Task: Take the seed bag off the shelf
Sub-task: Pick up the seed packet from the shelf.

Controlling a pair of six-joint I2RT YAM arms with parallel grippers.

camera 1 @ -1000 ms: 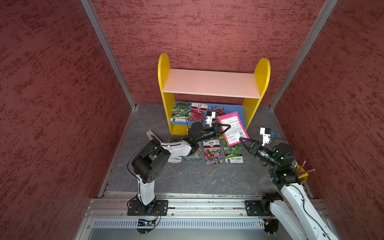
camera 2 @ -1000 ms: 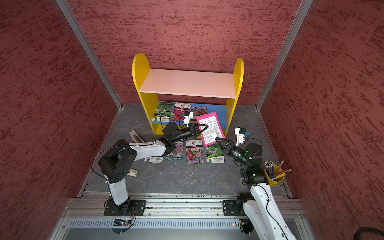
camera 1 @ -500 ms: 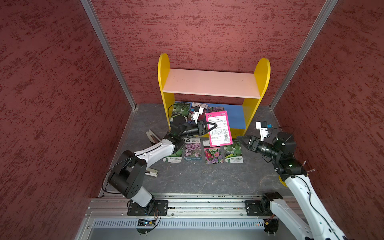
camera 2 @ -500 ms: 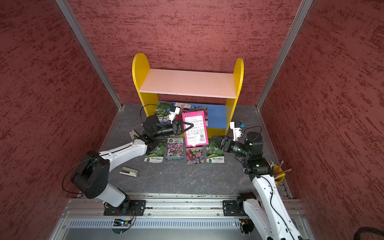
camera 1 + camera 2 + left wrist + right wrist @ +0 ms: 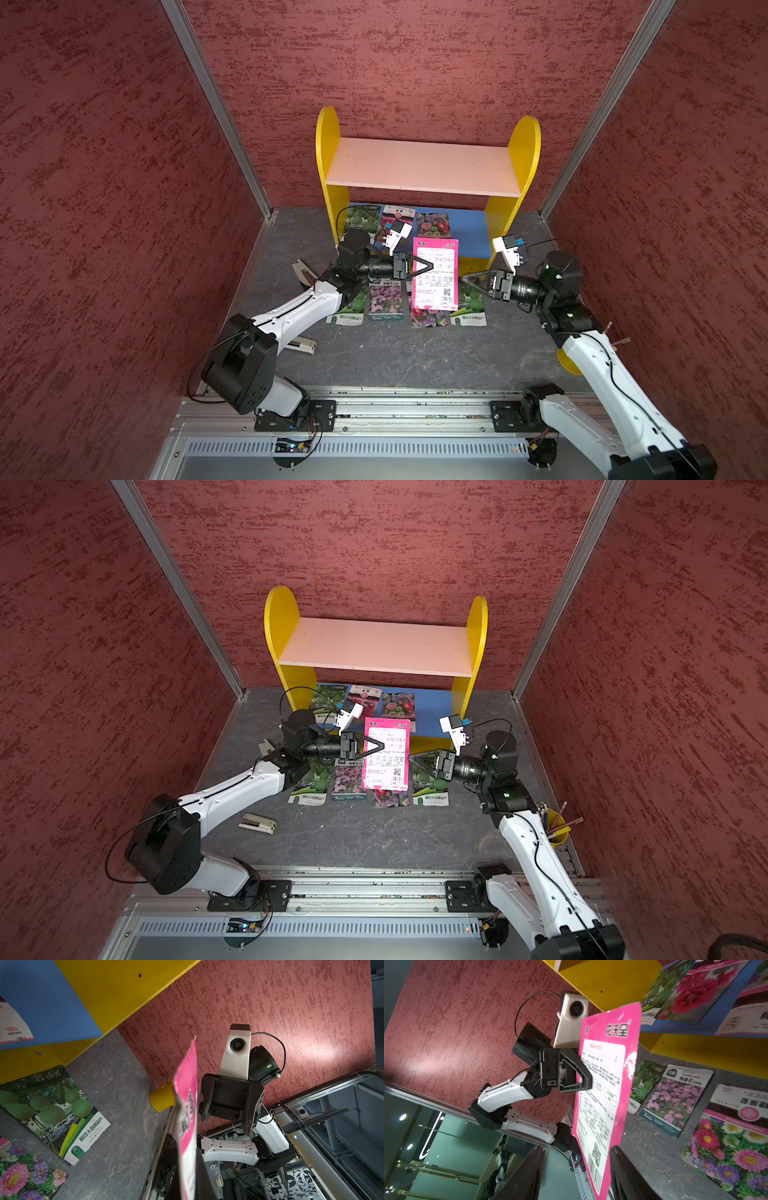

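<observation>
The left jaws are clamped on the pink seed bag [image 5: 440,286], which hangs upright in front of the shelf [image 5: 419,166], above the packets [image 5: 386,299] on the bench [image 5: 395,357]; the right jaws stand apart just beside its opposite edge

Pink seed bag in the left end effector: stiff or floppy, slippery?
Likely light and fairly stiff: pinched at one edge by the left end effector, the pink seed bag stands nearly flat without drooping. Glossy glare suggests a slippery film, so it might pivot.

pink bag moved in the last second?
Yes: the pink bag has shifted left and forward, away from the shelf's right yellow panel.
</observation>
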